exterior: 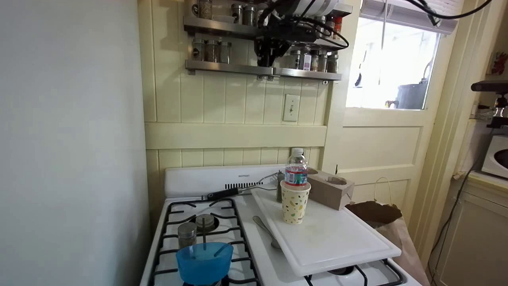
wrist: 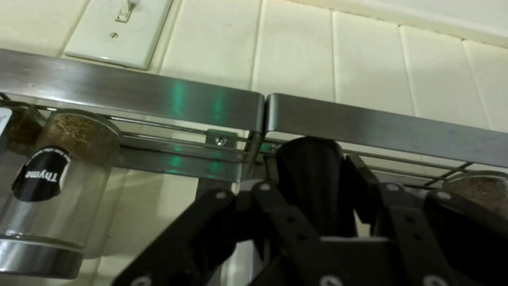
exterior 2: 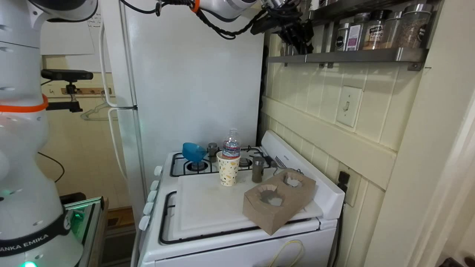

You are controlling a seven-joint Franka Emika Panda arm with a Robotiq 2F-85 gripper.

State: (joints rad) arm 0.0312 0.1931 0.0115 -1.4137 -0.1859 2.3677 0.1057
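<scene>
Nearest the wrist camera, the black gripper (wrist: 313, 171) juts in from five o'clock. Beyond it, steel shelf rails (wrist: 151, 95) run from ten o'clock to three, their ends almost meeting at twelve. A glass Thyme jar (wrist: 79, 174) shows at nine o'clock. At four, clasped in the gripper, is a dark cylinder (wrist: 311, 186), its round end close by the rails

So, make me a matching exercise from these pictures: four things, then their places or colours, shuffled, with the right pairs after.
1. bowl
2. dark container
3. bottle
4. cutting board

A. standing in the patterned cup
B. white
C. blue
D. between the fingers of the gripper

Pairs: 1-C, 2-D, 3-A, 4-B
</scene>
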